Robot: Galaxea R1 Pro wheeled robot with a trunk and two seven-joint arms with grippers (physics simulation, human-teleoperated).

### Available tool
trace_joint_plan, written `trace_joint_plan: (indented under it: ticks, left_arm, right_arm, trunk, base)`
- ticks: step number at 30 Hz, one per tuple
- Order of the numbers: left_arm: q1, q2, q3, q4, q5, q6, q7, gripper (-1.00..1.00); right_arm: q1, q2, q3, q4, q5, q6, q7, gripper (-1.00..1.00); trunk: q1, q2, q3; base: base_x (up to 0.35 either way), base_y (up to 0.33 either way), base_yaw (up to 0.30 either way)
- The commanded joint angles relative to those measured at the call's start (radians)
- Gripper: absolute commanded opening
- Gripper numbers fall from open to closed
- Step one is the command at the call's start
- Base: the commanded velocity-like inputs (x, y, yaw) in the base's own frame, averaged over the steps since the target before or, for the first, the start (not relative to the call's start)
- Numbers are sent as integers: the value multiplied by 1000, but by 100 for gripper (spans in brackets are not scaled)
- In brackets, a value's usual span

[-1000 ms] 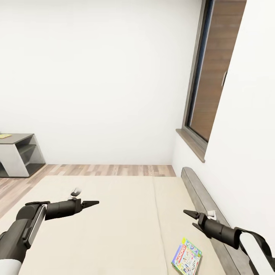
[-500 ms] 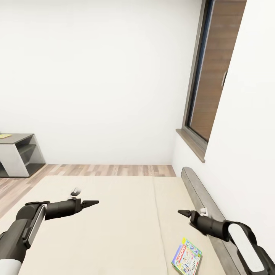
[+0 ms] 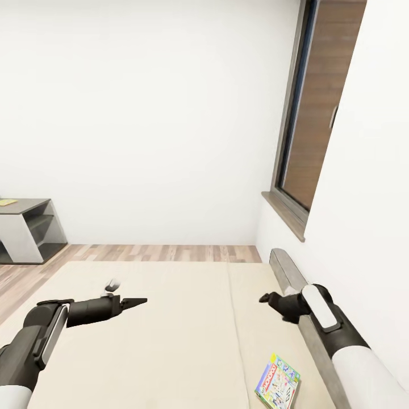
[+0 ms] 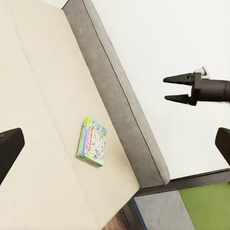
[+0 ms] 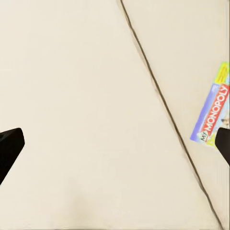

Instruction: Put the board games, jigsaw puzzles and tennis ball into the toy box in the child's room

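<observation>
One board game, a colourful Monopoly box, lies flat on the beige bed near its right side, close to the grey headboard. My right gripper hangs open above the bed, up and a little left of the box. In the right wrist view the box lies off to one side of the mattress seam, beside a dark fingertip. My left gripper is held open over the bed's left half, far from the box. The left wrist view shows the right gripper with its fingers apart.
A grey shelf unit stands on the wooden floor at the far left. The white wall with a dark-framed window runs along the bed's right side, behind the headboard.
My right arm has swung up and turned, and its gripper has moved a little left and up over the bed. The left arm and the board game have stayed put.
</observation>
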Motion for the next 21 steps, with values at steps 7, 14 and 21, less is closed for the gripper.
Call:
trace_joint_plan:
  ticks: [7, 14, 21]
  left_arm:
    - [0, 1, 0, 0, 4, 9, 0, 100]
    - [0, 12, 8, 0, 11, 9, -36, 100]
    - [0, 57, 13, -1, 7, 9, -246, 100]
  right_arm:
    - [-125, 6, 12, 240, 41, -72, -53, 100]
    - [-157, 9, 10, 318, 190, -108, -50, 100]
    - [-160, 8, 12, 322, 220, -112, -32, 100]
  trunk:
    - [0, -1, -1]
    - [0, -1, -1]
    - [0, -1, -1]
  base:
    - [0, 0, 0]
    - [0, 0, 0]
    - [0, 0, 0]
